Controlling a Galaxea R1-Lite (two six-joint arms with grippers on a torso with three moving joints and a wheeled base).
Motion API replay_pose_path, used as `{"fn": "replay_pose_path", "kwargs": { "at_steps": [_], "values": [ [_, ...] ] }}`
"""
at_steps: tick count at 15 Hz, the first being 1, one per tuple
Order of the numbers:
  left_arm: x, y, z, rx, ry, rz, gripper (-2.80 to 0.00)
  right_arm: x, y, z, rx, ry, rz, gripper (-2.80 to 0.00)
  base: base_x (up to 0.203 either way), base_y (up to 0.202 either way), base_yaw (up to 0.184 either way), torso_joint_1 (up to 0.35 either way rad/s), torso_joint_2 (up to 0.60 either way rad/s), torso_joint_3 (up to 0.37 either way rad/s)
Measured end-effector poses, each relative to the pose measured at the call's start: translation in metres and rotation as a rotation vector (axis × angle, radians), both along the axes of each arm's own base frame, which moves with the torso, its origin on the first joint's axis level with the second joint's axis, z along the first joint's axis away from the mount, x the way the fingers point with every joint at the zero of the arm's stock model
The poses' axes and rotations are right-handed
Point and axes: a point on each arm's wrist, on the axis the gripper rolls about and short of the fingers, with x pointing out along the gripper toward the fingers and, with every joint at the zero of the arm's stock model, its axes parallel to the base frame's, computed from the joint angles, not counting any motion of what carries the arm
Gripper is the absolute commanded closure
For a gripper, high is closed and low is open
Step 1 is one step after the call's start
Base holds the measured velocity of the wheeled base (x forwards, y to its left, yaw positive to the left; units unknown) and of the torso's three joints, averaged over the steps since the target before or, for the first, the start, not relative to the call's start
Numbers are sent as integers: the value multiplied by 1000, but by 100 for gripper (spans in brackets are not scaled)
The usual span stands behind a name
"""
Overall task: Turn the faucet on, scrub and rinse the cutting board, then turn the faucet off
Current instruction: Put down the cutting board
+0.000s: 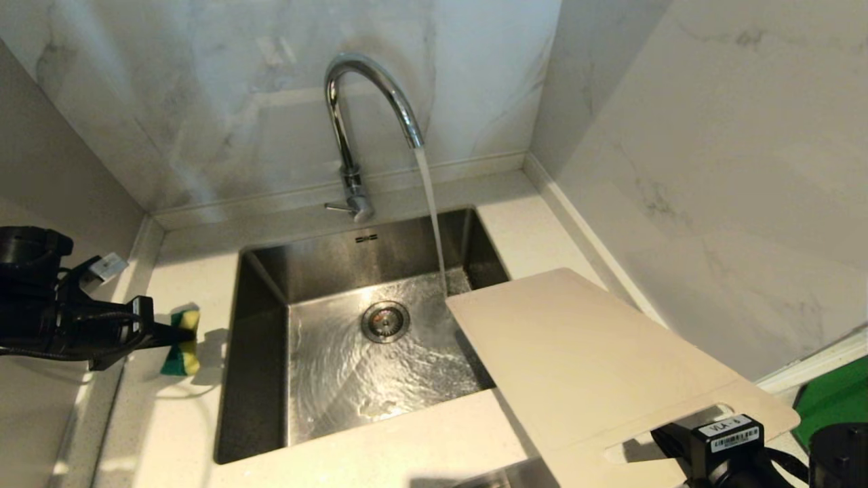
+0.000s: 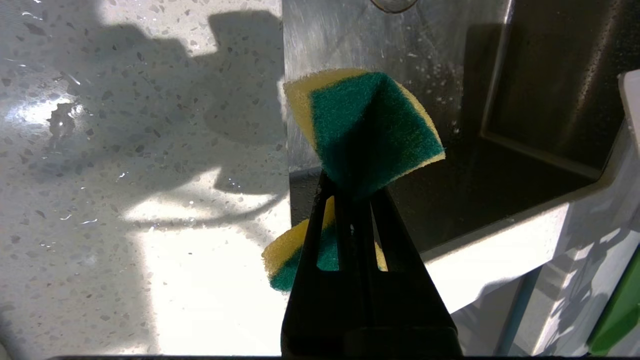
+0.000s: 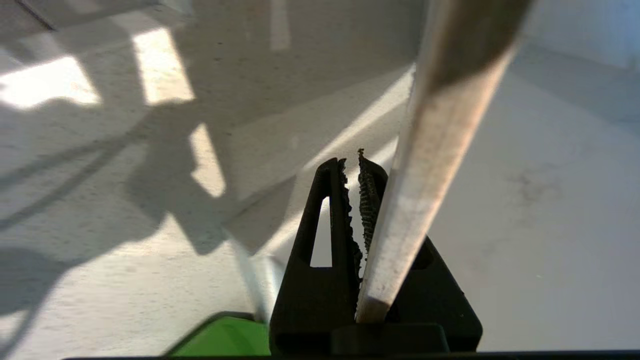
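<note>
The chrome faucet [image 1: 352, 102] is running, and its stream [image 1: 430, 210] falls into the sink just past the far corner of the cutting board [image 1: 583, 352]. The cream board lies tilted from the sink's right edge toward the near right. My right gripper [image 1: 668, 437] is shut on it at the slot handle end. In the right wrist view the board's edge [image 3: 425, 165] runs through the gripper [image 3: 352, 162] near the base of the jaws. My left gripper [image 1: 180, 333] hovers over the counter left of the sink, shut on a yellow-and-green sponge [image 2: 365, 125], which is pinched and folded.
The steel sink [image 1: 264, 352] has water swirling round its drain [image 1: 384, 321]. The faucet's thin lever [image 1: 337, 207] points left at its base. Marble walls close in behind and on the right. A bright green thing [image 1: 837, 400] sits at the far right.
</note>
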Motion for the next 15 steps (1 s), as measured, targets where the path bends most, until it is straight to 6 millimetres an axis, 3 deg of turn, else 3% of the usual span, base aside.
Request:
{"fn": "replay_pose_path", "kwargs": {
  "at_steps": [6, 12, 15],
  "values": [
    [10, -1, -6, 3, -20, -10, 0, 2, 3, -18, 95, 180, -11, 0, 0, 0, 0, 0, 0, 0],
    [19, 0, -16, 2, -20, -10, 0, 28, 9, -28, 209, 348, 106, 0, 0, 0, 0, 0, 0, 0],
    [24, 1, -22, 2, -9, -12, 0, 32, 6, -40, 233, 442, 133, 0, 0, 0, 0, 0, 0, 0]
  ]
}}
